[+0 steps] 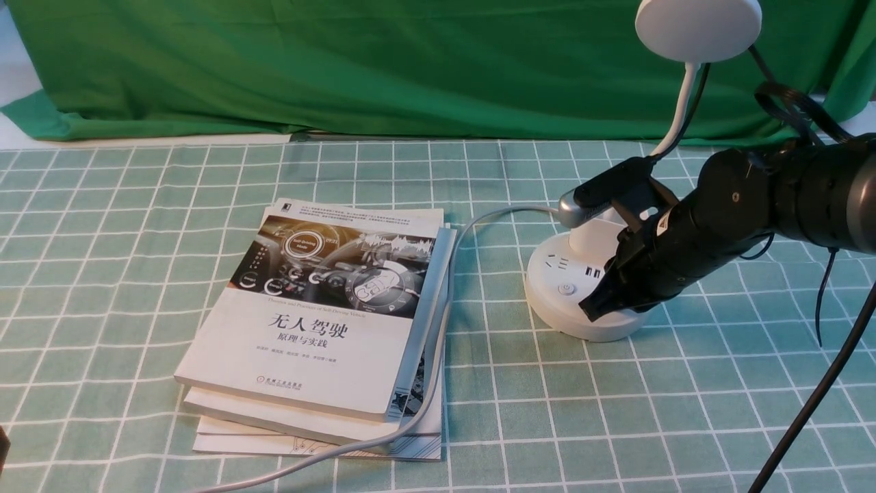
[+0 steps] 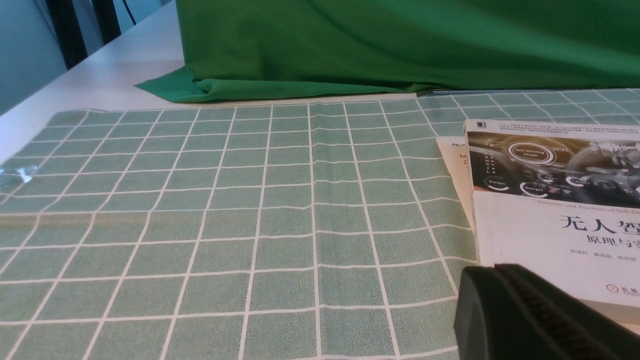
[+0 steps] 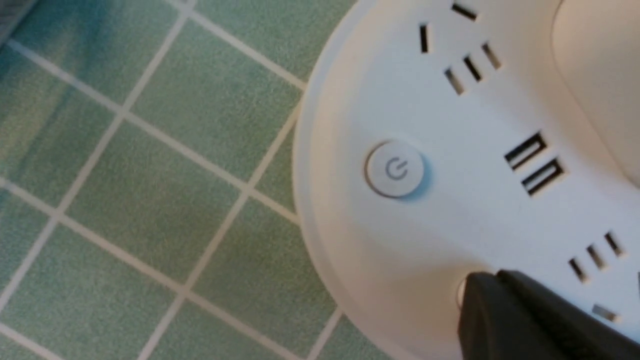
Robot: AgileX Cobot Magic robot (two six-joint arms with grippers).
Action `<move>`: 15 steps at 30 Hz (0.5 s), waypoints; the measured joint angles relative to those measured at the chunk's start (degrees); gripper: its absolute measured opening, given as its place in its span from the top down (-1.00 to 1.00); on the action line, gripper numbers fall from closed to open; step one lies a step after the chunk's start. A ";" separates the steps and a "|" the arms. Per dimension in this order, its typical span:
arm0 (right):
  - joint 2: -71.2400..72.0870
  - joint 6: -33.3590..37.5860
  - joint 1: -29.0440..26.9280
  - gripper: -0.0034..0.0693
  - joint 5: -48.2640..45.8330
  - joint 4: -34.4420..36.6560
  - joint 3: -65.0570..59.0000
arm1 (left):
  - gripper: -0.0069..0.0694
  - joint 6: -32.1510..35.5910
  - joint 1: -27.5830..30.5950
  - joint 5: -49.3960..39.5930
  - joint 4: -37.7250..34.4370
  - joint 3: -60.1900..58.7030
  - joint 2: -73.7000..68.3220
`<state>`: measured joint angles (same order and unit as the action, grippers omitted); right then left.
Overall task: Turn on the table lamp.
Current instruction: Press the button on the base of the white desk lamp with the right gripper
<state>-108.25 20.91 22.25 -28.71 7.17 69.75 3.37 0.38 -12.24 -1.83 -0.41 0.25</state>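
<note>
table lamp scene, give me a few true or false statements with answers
1. The right gripper is shut, its tip over the table lamp base. True.
2. The gripper covers the power-symbol button. False: that button is in plain view, beside the tip.
3. The books lie on the robot's right of the lamp. False: they lie on its left.
4. A grey cable runs from the right wrist camera towards the books. True.

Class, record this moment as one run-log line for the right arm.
right gripper: shut | tip: at lamp base | power button: uncovered, beside tip | light: cannot tell
</note>
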 joint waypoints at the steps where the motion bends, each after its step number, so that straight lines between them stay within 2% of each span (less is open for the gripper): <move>1: -0.06 0.00 0.00 0.83 0.46 0.00 0.00 | 0.76 0.00 0.00 0.00 0.00 0.00 0.00; 15: -0.23 -0.02 0.00 0.83 2.81 0.00 0.00 | 0.76 0.00 0.00 0.00 0.00 0.00 0.00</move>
<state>-108.47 20.90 22.25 -25.91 7.17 69.75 3.37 0.38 -12.24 -1.83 -0.41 0.25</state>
